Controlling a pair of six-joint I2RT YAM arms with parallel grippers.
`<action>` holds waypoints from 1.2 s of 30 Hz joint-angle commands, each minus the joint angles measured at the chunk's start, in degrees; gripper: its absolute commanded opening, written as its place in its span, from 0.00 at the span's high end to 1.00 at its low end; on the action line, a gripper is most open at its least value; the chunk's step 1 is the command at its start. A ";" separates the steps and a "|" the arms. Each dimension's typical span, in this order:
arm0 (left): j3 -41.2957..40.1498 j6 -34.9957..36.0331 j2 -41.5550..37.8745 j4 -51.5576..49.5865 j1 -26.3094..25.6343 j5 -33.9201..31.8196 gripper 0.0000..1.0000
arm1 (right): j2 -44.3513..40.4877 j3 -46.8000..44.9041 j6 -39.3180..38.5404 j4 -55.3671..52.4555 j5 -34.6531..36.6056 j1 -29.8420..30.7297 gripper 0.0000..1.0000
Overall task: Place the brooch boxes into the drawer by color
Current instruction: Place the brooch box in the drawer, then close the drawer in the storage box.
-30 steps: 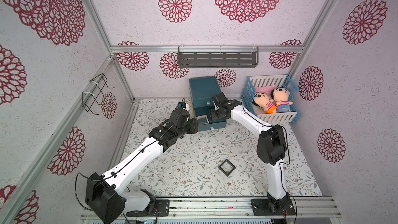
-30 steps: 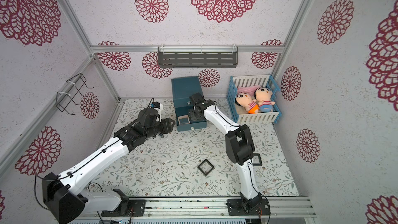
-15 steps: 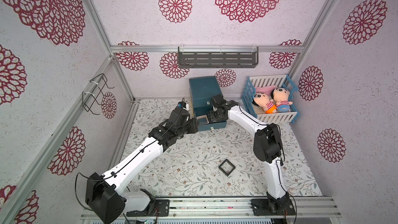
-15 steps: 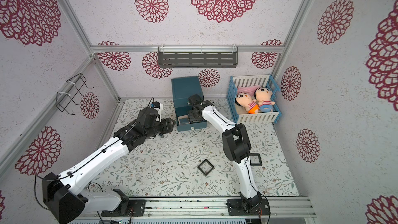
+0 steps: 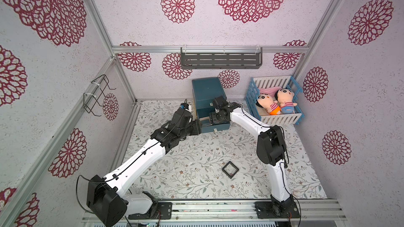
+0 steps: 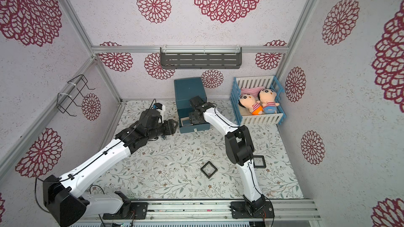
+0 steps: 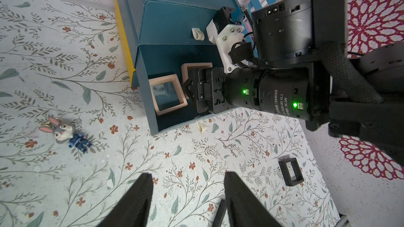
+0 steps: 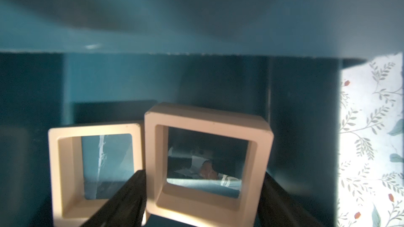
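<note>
Pink box (image 8: 208, 162) sits between right gripper (image 8: 203, 172) fingers inside drawer (image 7: 143, 92), grip or release indeterminate, apparently placing; next: withdraw clear, fetch black box (image 5: 229, 169); left gripper (image 7: 189, 174) spread, empty.

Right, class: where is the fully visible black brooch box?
In both top views the black brooch box lies on the floral mat towards the base rail, between the left arm and the right arm, nearer the right, far from the drawer.
</note>
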 commanded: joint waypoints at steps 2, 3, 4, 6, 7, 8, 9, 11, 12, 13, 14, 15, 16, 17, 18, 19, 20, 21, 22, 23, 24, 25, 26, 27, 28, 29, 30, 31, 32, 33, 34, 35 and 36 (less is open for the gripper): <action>1.33 0.04 0.50 0.29 0.94 -0.23 0.41 | -5.74 1.82 0.34 1.94 1.88 0.64 0.20; 1.42 0.03 0.58 0.32 0.99 -0.08 0.41 | -6.19 1.60 0.57 2.03 1.62 0.68 0.20; 1.55 0.04 0.65 0.31 1.08 -0.01 0.41 | -6.47 1.61 0.69 1.90 1.67 0.64 0.20; 1.84 0.03 0.76 0.35 1.25 0.19 0.41 | -7.17 1.81 0.99 1.52 1.75 0.64 0.19; 2.01 0.06 0.85 0.37 1.36 0.27 0.41 | -7.57 1.69 1.18 1.37 1.75 0.64 0.18; 2.21 0.13 0.93 0.38 1.43 0.27 0.40 | -7.94 1.73 1.35 1.33 1.74 0.68 0.17; 2.38 0.07 1.02 0.38 1.52 0.41 0.40 | -8.42 1.73 1.56 1.16 1.60 0.61 0.16; 2.82 0.17 1.20 0.33 1.65 0.46 0.40 | -9.14 1.75 1.87 0.72 1.40 0.63 0.13; 2.99 0.20 1.36 0.37 1.78 0.50 0.40 | -9.63 1.66 2.03 0.55 1.29 0.63 0.12; 3.13 0.23 1.42 0.46 1.87 0.55 0.40 | -10.10 1.51 2.27 0.41 1.21 0.56 0.11; 3.31 0.17 1.47 0.46 2.01 0.60 0.40 | -10.62 1.31 2.66 0.32 1.25 0.55 0.11; 3.44 0.16 1.54 0.44 2.22 0.69 0.40 | -11.51 0.76 2.99 0.53 1.38 0.55 0.11; 3.52 0.08 1.60 0.42 2.46 0.86 0.40 | -12.53 0.01 3.31 1.03 1.37 0.64 0.12; 3.62 -0.08 1.64 0.46 2.82 1.03 0.40 | -13.76 -1.41 3.80 1.91 1.33 0.63 0.12; 3.71 -0.11 1.69 0.44 3.21 1.36 0.40 | -15.24 -3.20 4.43 3.04 1.23 0.57 0.13; 3.80 -0.16 1.70 0.46 3.55 1.50 0.40 | -16.52 -4.92 4.88 4.08 0.98 0.55 0.13; 3.88 -0.12 1.65 0.48 3.87 1.76 0.40 | -17.84 -6.70 5.51 5.13 0.66 0.55 0.13; 3.96 -0.14 1.64 0.55 4.18 1.93 0.40 | -18.93 -8.48 6.08 5.90 0.20 0.49 0.13; 4.05 -0.16 1.64 0.55 4.42 2.15 0.40 | -19.56 -9.77 6.58 6.35 -0.25 0.46 0.13; 4.06 -0.20 1.69 0.67 4.78 2.42 0.40 | -20.54 -11.33 7.25 6.98 -0.59 0.46 0.13; 4.15 -0.37 1.80 0.85 5.24 2.80 0.40 | -21.79 -13.41 8.04 8.39 -1.48 0.46 0.15; 4.36 -0.58 1.94 0.99 5.64 3.22 0.40 | -23.03 -15.57 9.01 9.88 -2.57 0.46 0.16; 4.65 -0.86 2.22 1.29 6.19 3.73 0.40 | -24.86 -18.45 10.54 12.18 -3.89 0.46 0.18; 5.08 -1.12 2.63 1.52 6.88 4.24 0.40 | -26.92 -21.60 12.47 14.78 -5.52 0.39 0.19; 5.59 -1.49 3.14 1.65 7.47 4.76 0.40 | -28.61 -24.50 14.18 17.20 -6.90 0.37 0.21; 6.26 -1.91 3.82 1.77 8.12 5.41 0.40 | -30.71 -27.68 16.50 19.90 -8.07 0.38 0.23; 6.93 -2.39 4.49 1.99 8.82 6.01 0.41 | -32.72 -30.76 18.88 22.46 -9.26 0.37 0.25; 7.35 -2.80 5.19 2.17 9.37 6.54 0.41 | -34.19 -33.45 21.05 24.87 -10.22 0.31 0.26; 8.09 -3.40 5.96 2.39 9.99 7.12 0.41 | -35.90 -36.42 23.96 27.80 -11.48 0.16 0.27; 8.78 -4.08 6.83 2.43 10.61 7.80 0.41 | -37.16 -39.45 26.98 31.04 -13.21 -0.08 0.29; 9.39 -4.70 7.72 2.56 11.19 8.41 0.41 | -38.29 -42.04 29.91 33.88 -14.88 -0.31 0.31; 10.02 -5.29 8.66 2.79 11.78 9.30 0.41 | -39.35 -44.86 32.97 37.24 -16.72 -0.51 0.33; 10.61 -5.93 9.57 3.23 12.35 10.10 0.41 | -40.10 -47.40 35.86 40.20 -18.38 -0.76 0.34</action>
